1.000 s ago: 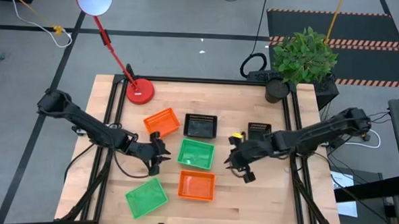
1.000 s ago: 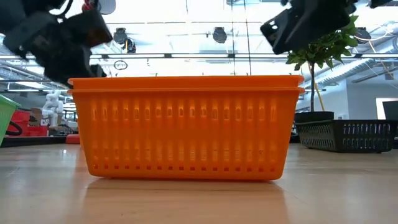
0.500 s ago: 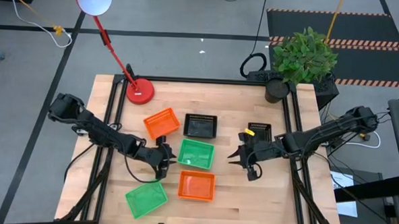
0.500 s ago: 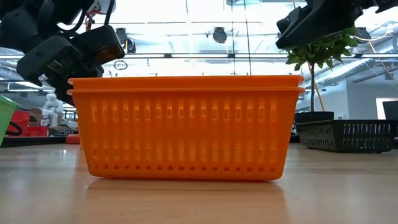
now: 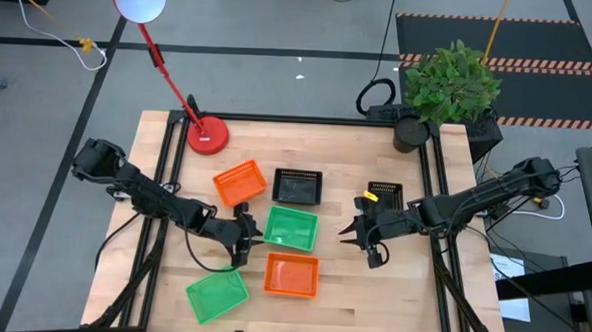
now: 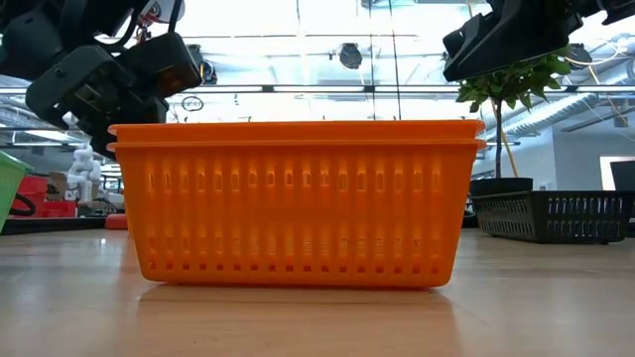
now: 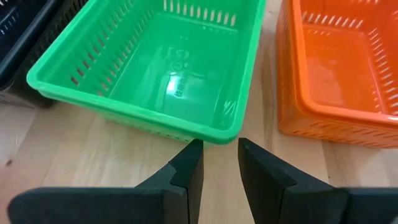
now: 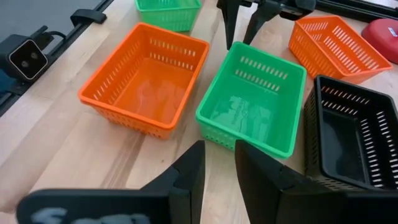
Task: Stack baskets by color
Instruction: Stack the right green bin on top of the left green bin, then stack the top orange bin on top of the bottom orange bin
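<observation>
Mid-bench, the green basket [image 5: 291, 229] sits flanked by both arms: the left pincer [image 7: 216, 163], slightly parted and empty, faces its near rim as if to seize it, while the right pincer [image 8: 217, 165], likewise parted and empty, waits toward the right edge.

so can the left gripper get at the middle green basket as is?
Probably yes: the left gripper, open, faces the green basket rim with only bare table between.

bare wood flanks green basket [image 5: 291, 229] | orange basket [image 5: 291, 275] just beside
</observation>
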Available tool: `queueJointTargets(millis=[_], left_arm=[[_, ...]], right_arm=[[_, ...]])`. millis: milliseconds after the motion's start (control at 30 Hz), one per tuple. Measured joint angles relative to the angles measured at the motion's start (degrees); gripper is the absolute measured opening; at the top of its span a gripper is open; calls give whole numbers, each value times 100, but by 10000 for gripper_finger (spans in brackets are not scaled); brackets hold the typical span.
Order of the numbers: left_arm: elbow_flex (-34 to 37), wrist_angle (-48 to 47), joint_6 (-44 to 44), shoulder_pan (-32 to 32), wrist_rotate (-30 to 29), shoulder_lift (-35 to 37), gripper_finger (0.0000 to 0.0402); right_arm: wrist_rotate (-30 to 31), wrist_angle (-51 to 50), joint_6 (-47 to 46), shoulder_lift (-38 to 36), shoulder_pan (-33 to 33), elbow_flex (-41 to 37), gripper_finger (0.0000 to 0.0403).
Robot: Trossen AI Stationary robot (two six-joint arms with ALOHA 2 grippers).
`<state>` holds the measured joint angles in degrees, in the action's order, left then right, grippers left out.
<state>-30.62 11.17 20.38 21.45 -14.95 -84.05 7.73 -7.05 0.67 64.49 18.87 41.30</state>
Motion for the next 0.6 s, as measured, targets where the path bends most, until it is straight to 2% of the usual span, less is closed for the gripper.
queueJointTargets(millis=[167,600], left_arm=[[-1,280,-298,0,48,0,101],[-1,239,-590,4,308,2,101]], right_arm=[[0,0,0,0,0,0,81],[0,0,0,0,0,0,81]])
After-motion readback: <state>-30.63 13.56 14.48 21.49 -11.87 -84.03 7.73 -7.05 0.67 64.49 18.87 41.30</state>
